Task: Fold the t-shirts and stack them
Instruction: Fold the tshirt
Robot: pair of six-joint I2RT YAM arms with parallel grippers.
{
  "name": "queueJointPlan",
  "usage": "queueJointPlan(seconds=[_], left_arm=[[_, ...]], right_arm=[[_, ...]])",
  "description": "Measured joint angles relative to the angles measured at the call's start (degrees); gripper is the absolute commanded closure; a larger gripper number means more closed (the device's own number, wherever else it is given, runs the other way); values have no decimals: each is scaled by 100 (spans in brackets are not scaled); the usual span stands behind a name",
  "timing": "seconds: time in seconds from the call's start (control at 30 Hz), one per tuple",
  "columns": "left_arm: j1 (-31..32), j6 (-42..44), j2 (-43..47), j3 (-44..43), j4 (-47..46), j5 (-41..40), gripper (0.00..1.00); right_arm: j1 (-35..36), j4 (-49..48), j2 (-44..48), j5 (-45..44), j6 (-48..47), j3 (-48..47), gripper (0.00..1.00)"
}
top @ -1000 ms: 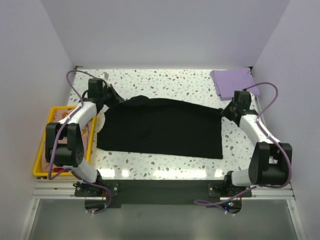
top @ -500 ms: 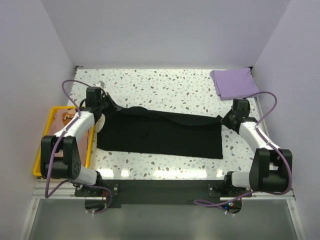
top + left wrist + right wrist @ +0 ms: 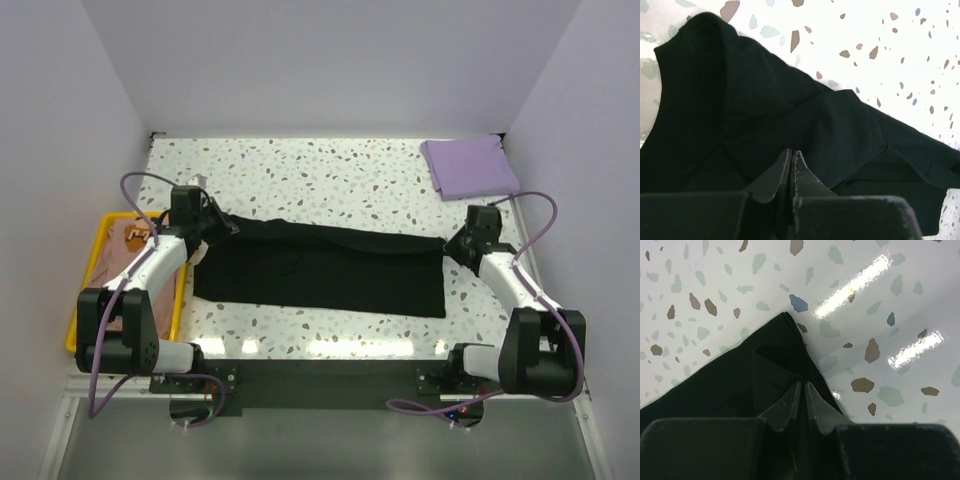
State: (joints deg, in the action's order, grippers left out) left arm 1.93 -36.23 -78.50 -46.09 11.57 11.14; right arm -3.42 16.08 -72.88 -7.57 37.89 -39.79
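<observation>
While the large black cloth t-shirt (image 3: 320, 268) lies folded into a long band across the middle of the speckled white bench (image 3: 330, 180), the left tool (image 3: 792, 152) is pinched tight on its far left corner; right tool (image 3: 803, 385) sits at the far right corner, jaws a narrow slit apart, and I cannot tell whether it grips the cloth; yellow plastic tray (image 3: 80, 290) at the bench's left edge holds the peach-tan printed t-shirt (image 3: 125, 238); folded lavender-purple t-shirt (image 3: 468, 166) lies flat at the bench's far right corner, well apart.
</observation>
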Motion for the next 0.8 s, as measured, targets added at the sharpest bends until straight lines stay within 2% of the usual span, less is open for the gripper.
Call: queueJointPlan(seconds=[0.07, 0.1, 0.17, 0.3, 0.63, 0.73, 0.8], left_arm=[[0, -7, 2, 68, 7, -17, 92], [0, -11, 2, 101, 11, -28, 78], [0, -22, 7, 168, 22, -48, 67], [-4, -68, 92, 269, 57, -114, 57], [2, -72, 402, 282, 87, -249, 55], [72, -94, 372, 280, 94, -330, 48], [219, -155, 317, 258, 109, -457, 47]], right_arm=[[-17, -7, 98, 2, 22, 114, 79], [-26, -11, 155, 4, 37, 186, 73], [-46, 46, 284, 33, 57, 304, 66], [-68, 96, 516, 179, 68, 339, 56], [20, 245, 879, 522, -20, 319, 54], [160, 278, 876, 520, -33, 289, 54], [321, 262, 833, 503, -28, 256, 54]])
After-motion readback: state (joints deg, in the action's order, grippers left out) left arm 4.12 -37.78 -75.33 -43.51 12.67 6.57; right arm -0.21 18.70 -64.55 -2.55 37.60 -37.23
